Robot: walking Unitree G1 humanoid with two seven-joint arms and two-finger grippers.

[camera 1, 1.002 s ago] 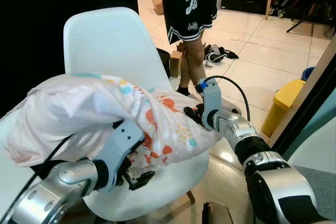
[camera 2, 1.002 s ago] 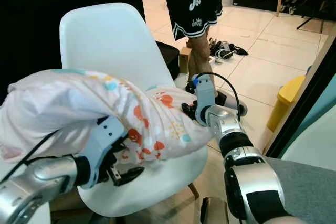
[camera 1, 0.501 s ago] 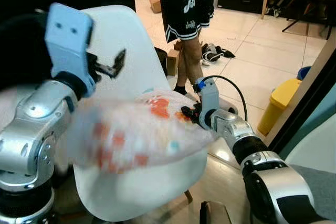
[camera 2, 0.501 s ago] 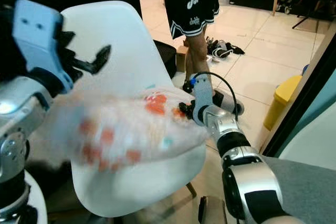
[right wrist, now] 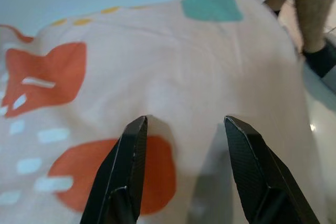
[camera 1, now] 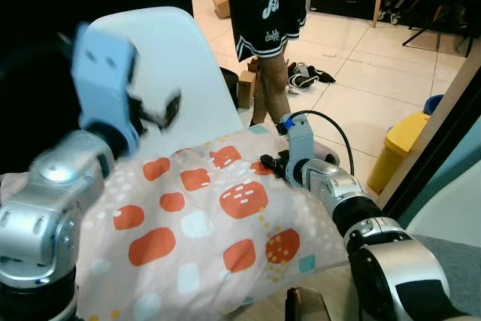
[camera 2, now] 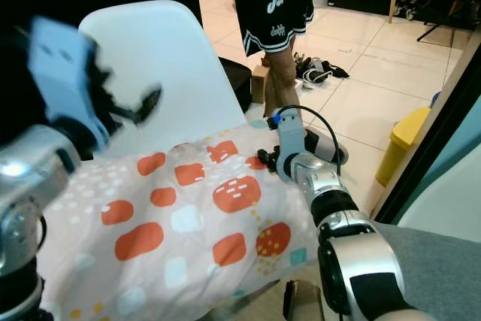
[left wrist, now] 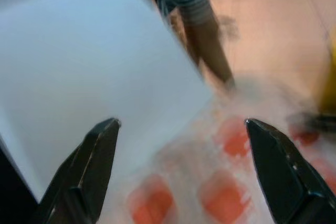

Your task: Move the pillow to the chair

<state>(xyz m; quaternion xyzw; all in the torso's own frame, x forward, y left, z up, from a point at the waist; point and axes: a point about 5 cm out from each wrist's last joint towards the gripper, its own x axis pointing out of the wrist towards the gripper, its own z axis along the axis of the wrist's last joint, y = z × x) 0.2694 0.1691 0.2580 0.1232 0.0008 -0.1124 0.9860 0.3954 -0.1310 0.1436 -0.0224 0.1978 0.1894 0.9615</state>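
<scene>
Left eye view: a soft white pillow printed with orange and pale teal patches (camera 1: pixel 218 238) lies across the seat of a white moulded plastic chair (camera 1: pixel 176 58), filling the lower centre of the frame; its lower edge seems to overhang the seat front. The left gripper (camera 1: pixel 161 110), motion-blurred, is raised at upper left before the chair back, fingers spread, holding nothing, its silver forearm bent steeply upward. The right gripper (camera 1: pixel 272 165) reaches in from lower right, arm nearly straight, fingertips at the pillow's far right edge. A person in black shorts (camera 1: pixel 267 5) stands behind the chair at upper centre; a yellow bin (camera 1: pixel 406 148) sits at right on the tiled floor.

Right eye view: the same layout. Judged risk: the overhanging pillow could slide off the seat front if the right arm drags the fabric while pulling away.

Left wrist view: two black fingers frame the frame's lower corners, wide apart and empty, above the blurred chair back and pillow.

Right wrist view: both fingers (right wrist: pixel 131 166) are parted and rest on the pillow cover, pressing rather than pinching it; no fabric lies between them.
</scene>
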